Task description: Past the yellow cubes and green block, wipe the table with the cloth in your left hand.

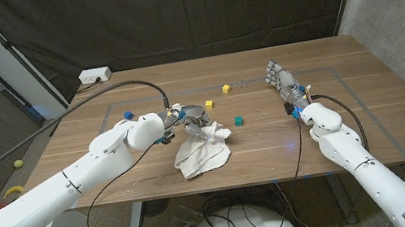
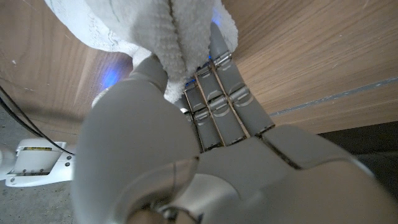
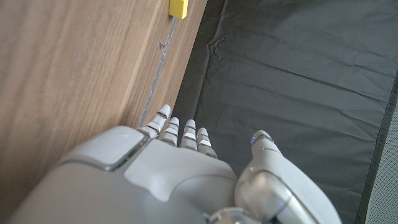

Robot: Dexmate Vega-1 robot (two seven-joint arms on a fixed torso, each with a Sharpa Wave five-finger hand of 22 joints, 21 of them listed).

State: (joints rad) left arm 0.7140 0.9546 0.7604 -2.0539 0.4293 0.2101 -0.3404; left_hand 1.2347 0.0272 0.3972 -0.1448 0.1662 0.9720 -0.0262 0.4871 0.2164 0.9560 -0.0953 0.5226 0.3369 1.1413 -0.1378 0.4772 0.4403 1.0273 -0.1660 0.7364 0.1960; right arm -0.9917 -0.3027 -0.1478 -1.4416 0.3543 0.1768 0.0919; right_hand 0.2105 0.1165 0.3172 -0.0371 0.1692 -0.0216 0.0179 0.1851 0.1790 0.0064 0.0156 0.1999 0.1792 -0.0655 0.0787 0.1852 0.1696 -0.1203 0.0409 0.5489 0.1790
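Cloth (image 1: 202, 151) hangs bunched from my left hand (image 1: 180, 118), white and terry-textured, its lower folds spread on the wooden table (image 1: 368, 115) toward six o'clock of the hand; in the left wrist view my fingers (image 2: 219, 99) are clamped on the cloth (image 2: 161, 31), with wood grain beyond them. From where I hold it, one yellow cube (image 1: 208, 104) sits just beside my fingers at about two o'clock, the green block (image 1: 238, 121) lies near at about three o'clock, just past the cloth's upper edge, and a second yellow cube (image 1: 226, 89) stands farther off at about two o'clock, near a faint taped line. A blue cube (image 1: 128, 115) rests at about ten o'clock from my left hand. My right hand (image 1: 283, 83) holds nothing, well apart at three o'clock, fingers straight and close side by side; the right wrist view shows those fingers (image 3: 181, 132) reaching toward the table's edge, a yellow cube (image 3: 178, 8) beyond them
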